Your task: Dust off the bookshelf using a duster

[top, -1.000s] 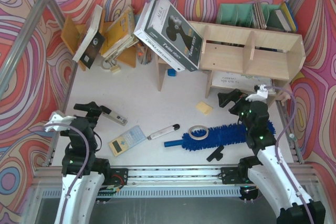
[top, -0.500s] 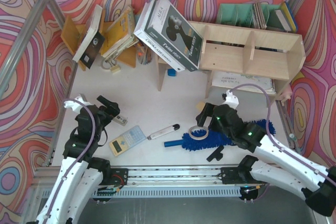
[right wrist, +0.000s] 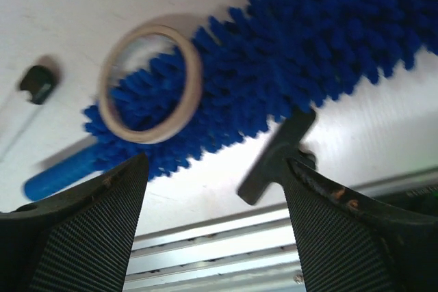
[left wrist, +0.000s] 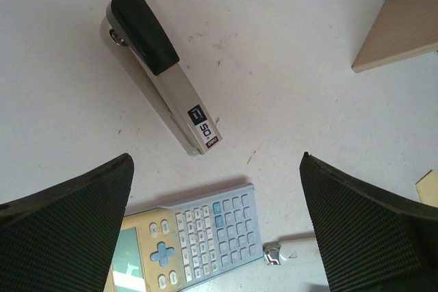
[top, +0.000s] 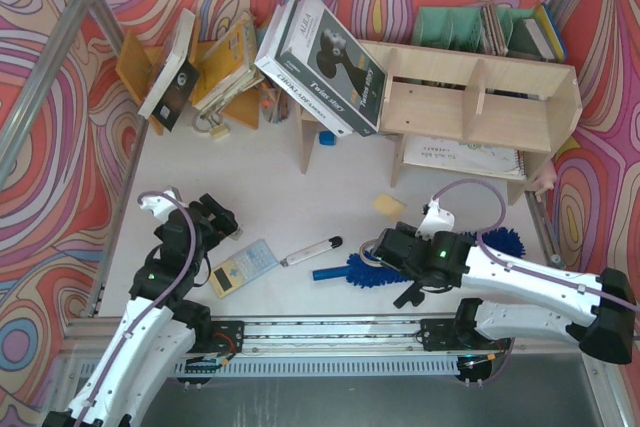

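The right pincer (right wrist: 213, 169) hung open and empty just above the duster (right wrist: 274, 66), I'd guess lined up to close across its fluffy head because a tape ring (right wrist: 150, 83) lay on the strands nearer the handle (right wrist: 58, 176). The duster lay flat near the front edge of the bench (top: 290, 202), well apart from the bookshelf (top: 470, 97). The left pincer (left wrist: 215, 158) stood wide open over a stapler (left wrist: 161, 73) and calculator (left wrist: 198, 237), out of the way.

Bright even light, slight right-wrist blur
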Controlling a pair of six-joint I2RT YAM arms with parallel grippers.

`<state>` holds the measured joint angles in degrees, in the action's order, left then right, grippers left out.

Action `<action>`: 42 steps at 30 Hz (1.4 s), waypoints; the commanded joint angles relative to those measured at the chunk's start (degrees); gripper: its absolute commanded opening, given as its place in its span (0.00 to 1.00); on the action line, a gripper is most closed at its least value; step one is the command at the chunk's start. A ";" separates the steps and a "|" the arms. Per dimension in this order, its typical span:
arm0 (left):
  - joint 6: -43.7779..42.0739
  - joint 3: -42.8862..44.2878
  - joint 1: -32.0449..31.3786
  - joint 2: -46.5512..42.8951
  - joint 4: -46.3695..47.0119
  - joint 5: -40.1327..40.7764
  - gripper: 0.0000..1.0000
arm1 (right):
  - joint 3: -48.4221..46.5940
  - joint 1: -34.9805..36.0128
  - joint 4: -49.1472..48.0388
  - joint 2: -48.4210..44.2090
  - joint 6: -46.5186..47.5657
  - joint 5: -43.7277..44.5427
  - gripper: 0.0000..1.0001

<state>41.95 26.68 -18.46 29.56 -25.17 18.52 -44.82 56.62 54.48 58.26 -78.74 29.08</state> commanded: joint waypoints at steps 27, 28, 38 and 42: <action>-0.90 -2.51 -0.38 0.30 1.61 2.70 0.98 | 13.41 2.66 0.28 2.33 -17.67 -7.83 0.68; -0.92 -2.51 -0.35 0.41 1.73 2.69 0.98 | 13.58 2.63 0.47 2.44 -18.14 -8.00 0.68; -0.84 -3.29 -0.34 0.59 2.32 2.92 0.98 | 15.86 2.62 -1.37 2.77 -19.79 -9.28 0.64; -0.90 -3.47 -0.31 0.59 2.23 2.96 0.98 | 15.86 2.62 -1.59 3.74 -19.95 -9.39 0.59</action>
<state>41.93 24.34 -18.48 30.17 -23.86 20.67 -29.39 58.87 52.90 60.97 -97.03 19.35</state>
